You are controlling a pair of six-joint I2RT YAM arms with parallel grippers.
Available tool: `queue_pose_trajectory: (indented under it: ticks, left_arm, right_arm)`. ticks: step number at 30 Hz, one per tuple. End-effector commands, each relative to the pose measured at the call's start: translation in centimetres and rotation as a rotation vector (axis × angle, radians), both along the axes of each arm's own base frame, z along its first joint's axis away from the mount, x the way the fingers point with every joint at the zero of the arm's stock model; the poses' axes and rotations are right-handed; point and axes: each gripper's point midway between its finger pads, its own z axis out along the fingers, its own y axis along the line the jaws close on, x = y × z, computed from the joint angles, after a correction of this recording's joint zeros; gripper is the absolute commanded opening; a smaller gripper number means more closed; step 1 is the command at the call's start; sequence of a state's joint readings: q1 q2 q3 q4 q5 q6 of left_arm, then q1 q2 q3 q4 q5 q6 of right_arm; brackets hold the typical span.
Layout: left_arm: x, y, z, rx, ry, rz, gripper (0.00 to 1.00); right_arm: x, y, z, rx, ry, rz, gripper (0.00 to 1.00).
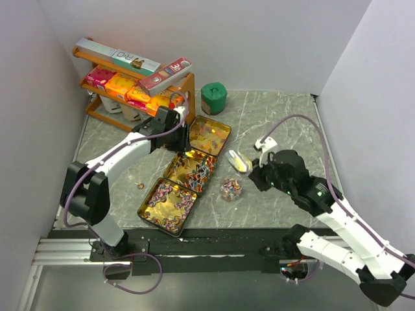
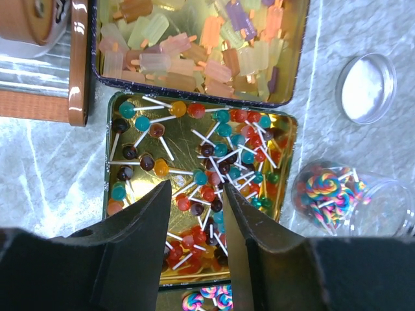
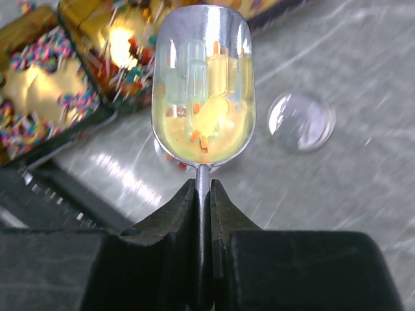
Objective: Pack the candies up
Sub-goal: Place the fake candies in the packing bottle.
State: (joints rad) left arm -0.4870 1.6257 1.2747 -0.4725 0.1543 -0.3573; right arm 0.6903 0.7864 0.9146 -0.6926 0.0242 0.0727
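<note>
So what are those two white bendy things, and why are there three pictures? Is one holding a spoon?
They are two robot arms with pinching grippers for hands. One picture looks down from above; the other two come from a little camera on each wrist. On the table lie three gold tins of candies, a small clear jar of swirly lollipops and a round clear lid. The right gripper pinches a shiny scoop full of ice-lolly sweets. The left gripper hangs open over the round lollipops, holding nothing.
</note>
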Motion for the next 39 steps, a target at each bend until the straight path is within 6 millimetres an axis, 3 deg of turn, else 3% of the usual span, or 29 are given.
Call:
queue_pose_trajectory:
  ticks: [1, 12, 21, 29, 39]
  left_arm:
    - [0.9, -0.8, 0.3, -0.027, -0.019, -0.007, 0.43]
    - [0.7, -1.0, -1.2, -0.021, 0.005, -0.027, 0.42]
    - [0.5, -1.1, -1.8, -0.027, 0.009, -0.04, 0.41]
    - [0.3, -1.0, -2.4, -0.021, 0.015, -0.045, 0.4]
    - [0.3, -1.0, -2.4, -0.029, 0.016, -0.043, 0.39]
  right_arm:
    - [-3.7, -0.4, -1.4, 0.006, 0.172, -0.034, 0.0]
    - [-7.8, -1.2, -4.4, -0.027, 0.404, -0.13, 0.0]
    - [-8.2, -2.7, -2.6, -0.284, 0.553, -0.18, 0.0]
    - [-8.7, -2.7, -2.3, -0.333, 0.611, -0.166, 0.0]
    - [-7.3, -2.8, 1.0, -0.334, 0.524, -0.161, 0.0]
